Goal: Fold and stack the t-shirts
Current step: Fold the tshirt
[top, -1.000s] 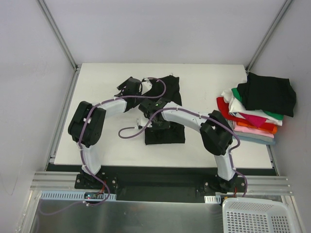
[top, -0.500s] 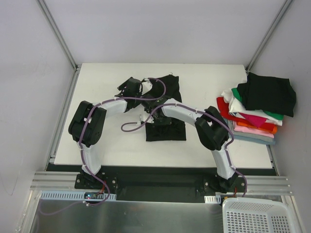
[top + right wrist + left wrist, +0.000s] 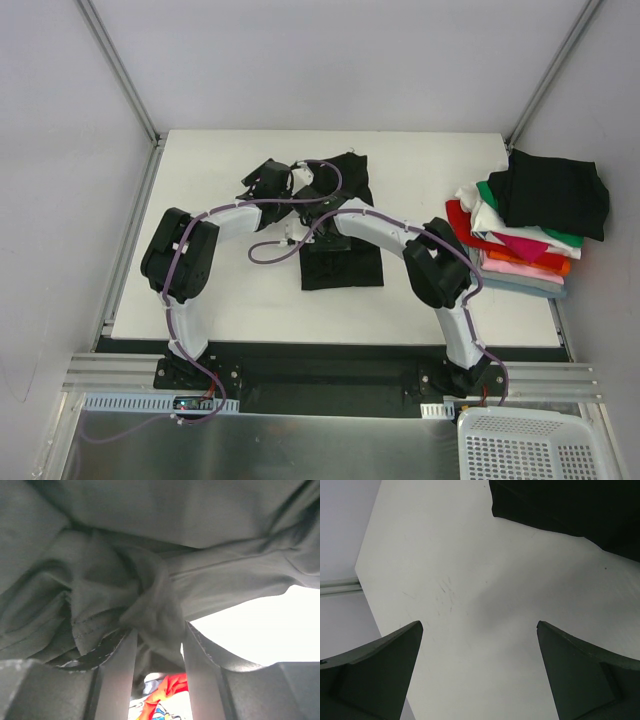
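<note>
So we're looking down at the black t-shirt (image 3: 341,270) lying around the middle of the white table (image 3: 200,190), and it's looking half done. The near part is sitting in a flat, neat rectangle, while the far part is bunching up loose behind it.

The right gripper (image 3: 312,218) is reaching in over the shirt about where those two parts meet. In its wrist view the fingers (image 3: 117,675) are standing partway apart with a wad of dark cloth sitting between them and touching both. We're honestly not able to tell if it's pinching that cloth or just resting around it.

The left gripper (image 3: 266,180) is hanging just left of the loose part, jaws spread wide and carrying nothing. It's got bare table under it, and the shirt's edge is peeking into the corner of its view.

The stack of folded t-shirts (image 3: 520,255) is sitting at the right edge of the table, well apart from both grippers, with a black tee (image 3: 555,192) draped on top.
</note>
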